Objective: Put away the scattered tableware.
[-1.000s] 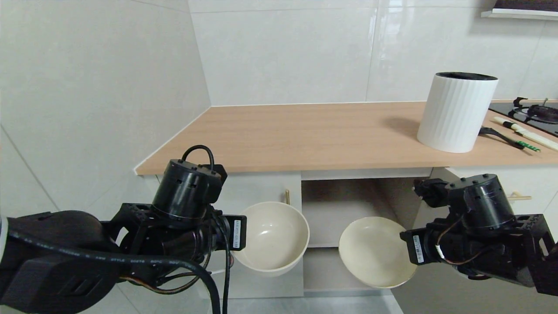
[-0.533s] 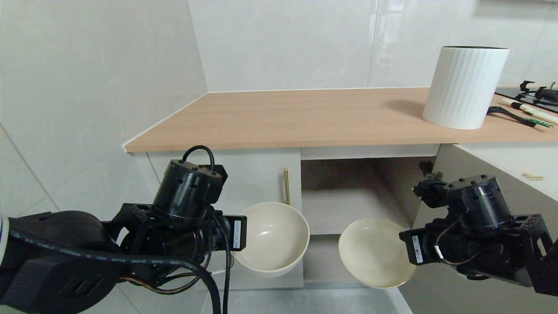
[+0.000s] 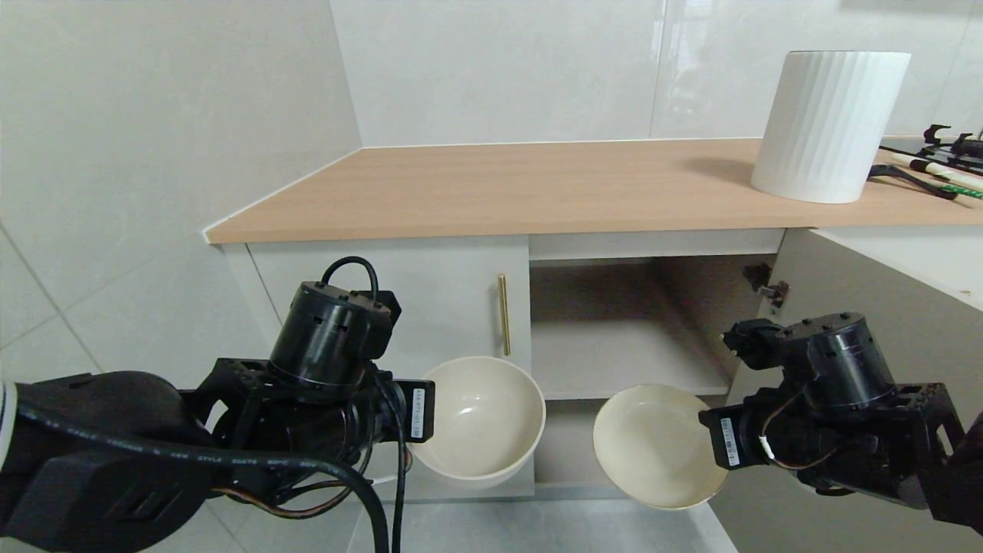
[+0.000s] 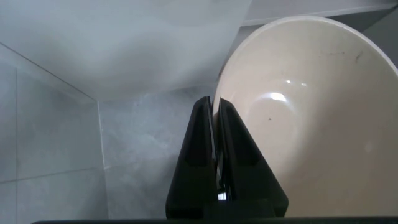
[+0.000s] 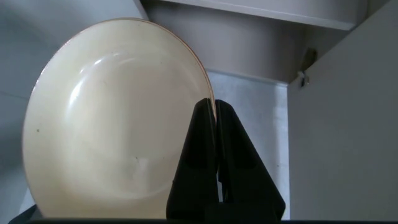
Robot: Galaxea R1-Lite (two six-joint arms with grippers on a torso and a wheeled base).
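Observation:
My left gripper [image 3: 418, 413] is shut on the rim of a deep cream bowl [image 3: 480, 418], held in front of the closed left cabinet door [image 3: 430, 307]. In the left wrist view the black fingers [image 4: 208, 134] pinch the bowl [image 4: 305, 118] at its edge. A shallower cream bowl [image 3: 653, 445] hangs from my right gripper [image 3: 710, 438], which is shut on its rim, in front of the open cabinet [image 3: 614, 338]. The right wrist view has that bowl [image 5: 118, 118] clamped between the fingers [image 5: 217, 134].
The open cabinet's shelf [image 3: 622, 361] is bare, and its door [image 3: 883, 307] stands swung out on the right. On the wooden counter [image 3: 499, 188] stands a white ribbed container [image 3: 829, 123], with utensils [image 3: 921, 177] beside it. A tiled wall [image 3: 153, 153] closes the left side.
The head view has sunk lower, so the counter sits higher in the picture and more of the cabinet interior shows. Both arms hold their bowls much as before.

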